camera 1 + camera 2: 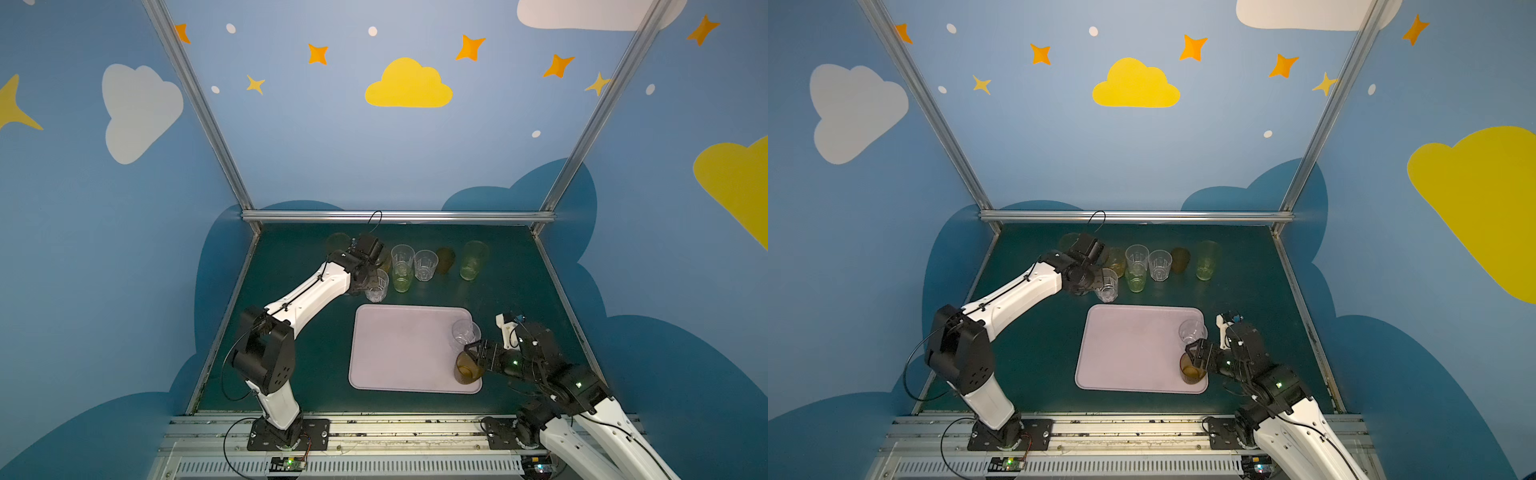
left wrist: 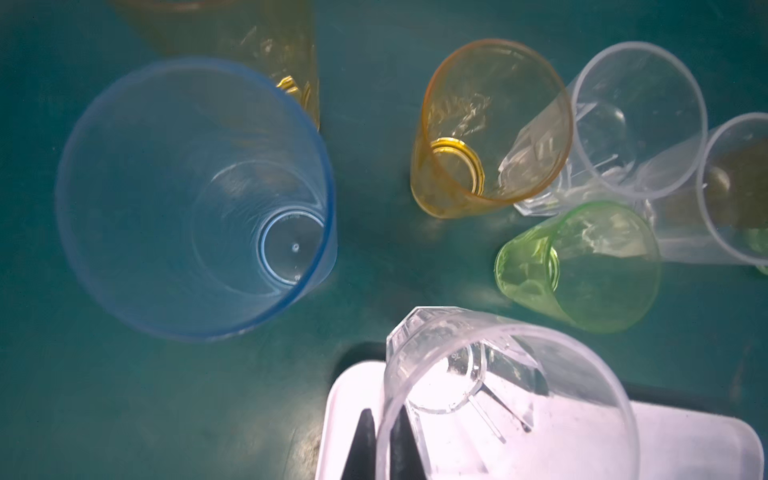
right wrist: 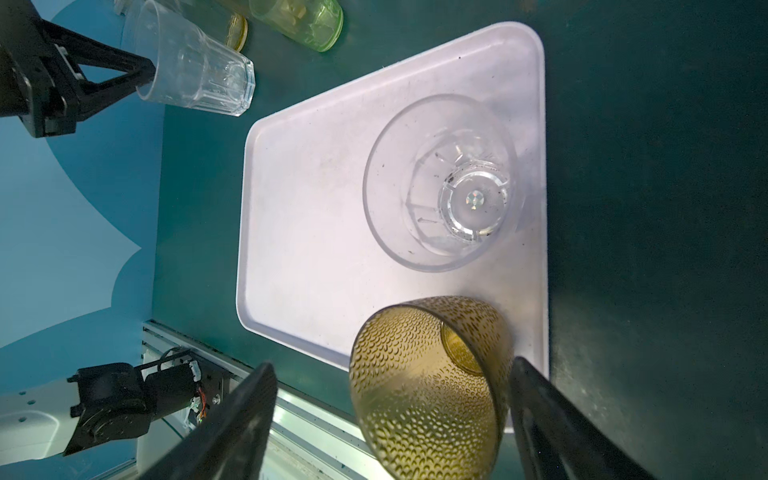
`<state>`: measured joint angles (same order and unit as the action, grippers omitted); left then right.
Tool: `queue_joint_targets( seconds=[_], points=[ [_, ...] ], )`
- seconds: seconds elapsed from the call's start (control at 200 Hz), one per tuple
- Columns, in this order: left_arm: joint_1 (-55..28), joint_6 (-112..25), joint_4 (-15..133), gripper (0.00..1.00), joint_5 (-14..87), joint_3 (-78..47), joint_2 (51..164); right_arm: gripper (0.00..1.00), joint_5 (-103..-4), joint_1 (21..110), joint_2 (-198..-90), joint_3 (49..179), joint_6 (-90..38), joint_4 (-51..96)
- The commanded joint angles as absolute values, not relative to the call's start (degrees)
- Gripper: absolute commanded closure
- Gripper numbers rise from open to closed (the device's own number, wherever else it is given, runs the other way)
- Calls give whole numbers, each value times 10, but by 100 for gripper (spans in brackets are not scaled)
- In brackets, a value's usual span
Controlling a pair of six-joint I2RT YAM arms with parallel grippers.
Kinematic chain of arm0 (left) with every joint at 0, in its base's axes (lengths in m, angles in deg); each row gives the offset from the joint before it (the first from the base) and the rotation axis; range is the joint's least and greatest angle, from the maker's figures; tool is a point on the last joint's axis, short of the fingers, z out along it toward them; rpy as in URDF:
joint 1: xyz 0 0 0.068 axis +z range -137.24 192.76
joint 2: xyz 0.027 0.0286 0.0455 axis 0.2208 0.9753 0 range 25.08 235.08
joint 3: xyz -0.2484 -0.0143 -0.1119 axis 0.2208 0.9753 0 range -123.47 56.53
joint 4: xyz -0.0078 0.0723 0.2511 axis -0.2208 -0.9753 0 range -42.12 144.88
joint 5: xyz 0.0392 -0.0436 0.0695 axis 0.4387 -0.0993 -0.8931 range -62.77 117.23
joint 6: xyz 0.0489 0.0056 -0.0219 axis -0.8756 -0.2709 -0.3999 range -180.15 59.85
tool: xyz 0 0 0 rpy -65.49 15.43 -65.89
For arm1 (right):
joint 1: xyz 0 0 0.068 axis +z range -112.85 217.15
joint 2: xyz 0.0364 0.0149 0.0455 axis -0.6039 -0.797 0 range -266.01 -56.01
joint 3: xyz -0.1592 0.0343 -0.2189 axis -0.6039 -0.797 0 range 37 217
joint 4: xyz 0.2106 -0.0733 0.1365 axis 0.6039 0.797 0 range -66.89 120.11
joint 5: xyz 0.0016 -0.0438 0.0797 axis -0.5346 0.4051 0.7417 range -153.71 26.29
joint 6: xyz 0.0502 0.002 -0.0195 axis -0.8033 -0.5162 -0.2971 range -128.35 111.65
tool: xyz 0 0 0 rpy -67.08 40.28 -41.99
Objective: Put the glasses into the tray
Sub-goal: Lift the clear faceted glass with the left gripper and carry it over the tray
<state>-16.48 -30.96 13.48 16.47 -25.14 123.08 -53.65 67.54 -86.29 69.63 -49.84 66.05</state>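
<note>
Blue walls painted with clouds and stars are seen around a dark green table [image 1: 519, 291] in both top views, with the lilac tray [image 1: 399, 349] lying in the lower middle of the frame. Two glasses are shown standing on its right side: a clear tumbler [image 1: 464, 334] at the upper right corner and an amber tumbler [image 1: 467, 370] at the lower right corner. The right gripper [image 3: 392, 368] is spread wide about the amber tumbler. Only in the right wrist view are its dimpled wall and a gap beside one finger made out. The left gripper [image 2: 384, 436] is largely masked by its own wrist in both top views. In the left wrist view it is shown pinching the rim of a faceted tumbler [image 2: 498, 395], just beyond the tray's upper left corner. A tall blue tumbler [image 2: 187, 199] is revealed by that view alone. The other glasses are grouped in the upper part of the table, with a tall green tumbler [image 1: 473, 259] at the right end.
</note>
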Motion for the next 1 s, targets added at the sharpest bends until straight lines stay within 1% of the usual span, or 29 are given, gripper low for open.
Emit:
queue_joint_targets(
  seconds=[0.0,0.461,0.711,0.831,0.996],
  points=[
    [-172,-308,132,96,167,-239,1193,14,-525,673,-859,696,-503,647],
    [-219,-306,165,96,181,-141,1044,14,-500,672,-841,692,-519,641],
    [-249,-288,162,96,189,-96,995,14,-483,670,-832,699,-532,647],
    [-275,-273,154,96,195,-79,977,14,-475,670,-823,703,-535,651],
    [-312,-245,181,96,217,-33,945,14,-462,670,-818,706,-544,655]
  ],
)
